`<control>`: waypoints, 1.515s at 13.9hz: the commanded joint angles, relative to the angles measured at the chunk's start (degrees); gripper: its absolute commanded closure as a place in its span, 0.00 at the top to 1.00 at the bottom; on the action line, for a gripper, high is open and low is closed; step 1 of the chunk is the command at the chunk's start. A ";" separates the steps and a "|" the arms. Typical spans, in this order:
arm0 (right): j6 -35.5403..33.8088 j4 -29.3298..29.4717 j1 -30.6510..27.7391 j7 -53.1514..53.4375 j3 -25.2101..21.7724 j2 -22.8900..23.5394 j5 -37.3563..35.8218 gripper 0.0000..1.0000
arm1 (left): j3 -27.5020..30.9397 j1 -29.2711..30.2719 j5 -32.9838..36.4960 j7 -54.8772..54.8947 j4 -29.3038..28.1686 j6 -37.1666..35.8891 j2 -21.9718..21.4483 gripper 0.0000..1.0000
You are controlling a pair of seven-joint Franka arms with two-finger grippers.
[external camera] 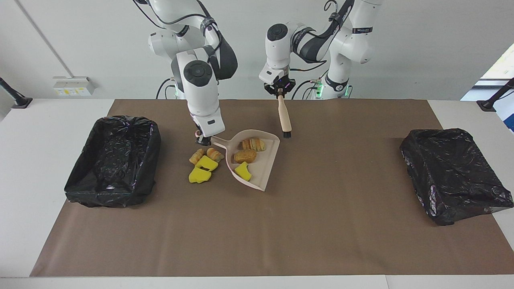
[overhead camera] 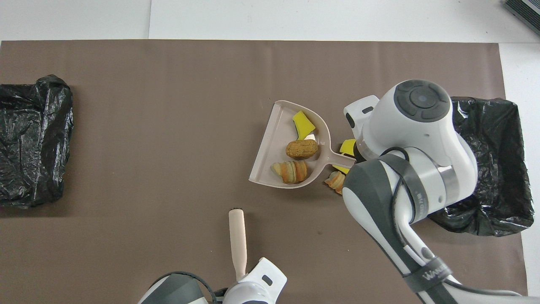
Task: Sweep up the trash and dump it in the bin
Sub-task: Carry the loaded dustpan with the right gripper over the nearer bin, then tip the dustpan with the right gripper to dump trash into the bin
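- Trash sits mid-frame in two lots: two rolls (external camera: 249, 149) and a sponge bit (external camera: 243, 171) in the dustpan (external camera: 263, 168); two rolls and two yellow sponge bits (external camera: 202, 165) in a pile on the brown mat (external camera: 257, 233), beside the pan toward the right arm's end.
- Left gripper (external camera: 280, 90), upper centre of the facing view, is clamped on the top of the brush (external camera: 284, 118), which hangs bristles-down over the mat.
- Right gripper (external camera: 202, 139), centre-left, is clamped on the dustpan handle, above the pile.
- Black-lined bin (external camera: 114, 160) lies at the frame's left, beside the pile.
- Second bin (external camera: 455, 174) lies at the frame's right.
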 commanded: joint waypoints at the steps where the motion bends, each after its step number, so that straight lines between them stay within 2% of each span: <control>1: -3.55 3.35 -3.82 -3.30 0.30 -1.07 3.28 0.00 | 0.93 -4.40 -1.18 -2.59 -4.39 5.13 -1.25 0.00; 3: -5.84 5.55 -8.02 -5.59 0.21 -1.77 5.65 0.00 | 0.85 -4.93 -1.88 -2.24 -5.36 6.20 -1.08 0.01; 5: -8.03 8.71 -12.42 -7.61 0.12 -1.86 6.80 0.00 | 0.85 -5.81 -2.15 -1.71 -6.16 7.95 -0.29 0.14; 8: -10.23 11.71 -18.14 -8.32 -0.05 -1.86 6.72 0.00 | 0.93 -5.55 -3.20 -1.28 -6.07 8.40 0.41 0.16; 9: -10.50 11.89 -20.68 -8.49 0.03 -1.86 6.45 0.00 | 0.93 -5.20 -3.20 -0.66 -5.98 8.31 0.50 0.50; 10: -10.50 11.98 -22.97 -10.15 -0.05 -1.86 6.02 0.00 | 1.02 -5.11 -3.20 -0.40 -5.90 8.14 0.59 0.56; 13: -10.68 11.98 -28.86 -19.01 -1.45 -2.12 5.40 0.00 | 1.02 -4.67 -3.20 -0.13 -4.85 7.61 1.38 0.57; 14: -11.81 11.98 -30.10 -22.35 -2.77 -2.39 4.96 0.00 | 1.37 -4.50 -3.20 0.48 -4.06 7.44 1.64 0.70; 15: -12.17 11.98 -31.24 -25.78 -4.61 -2.39 4.44 0.00 | 1.72 -3.28 -3.20 1.62 -2.57 6.82 1.99 0.75; 16: -12.17 11.98 -31.95 -29.46 -6.80 -2.48 2.17 0.00 | 1.64 -0.31 -3.12 3.54 0.05 4.38 2.95 1.00; 17: -11.91 11.98 -31.95 -31.85 -8.48 -2.39 -1.16 0.00 | 1.72 1.12 -2.59 6.78 3.13 0.96 3.83 1.00; 19: -9.46 11.98 -32.13 -35.11 -9.55 -2.48 -8.46 0.00 | 1.90 8.38 -1.80 15.65 9.72 -5.63 5.16 1.00; 21: -5.34 11.98 -32.39 -38.10 -11.82 -2.65 -13.22 0.00 | 1.90 15.07 -1.71 22.60 15.70 -8.29 5.25 1.00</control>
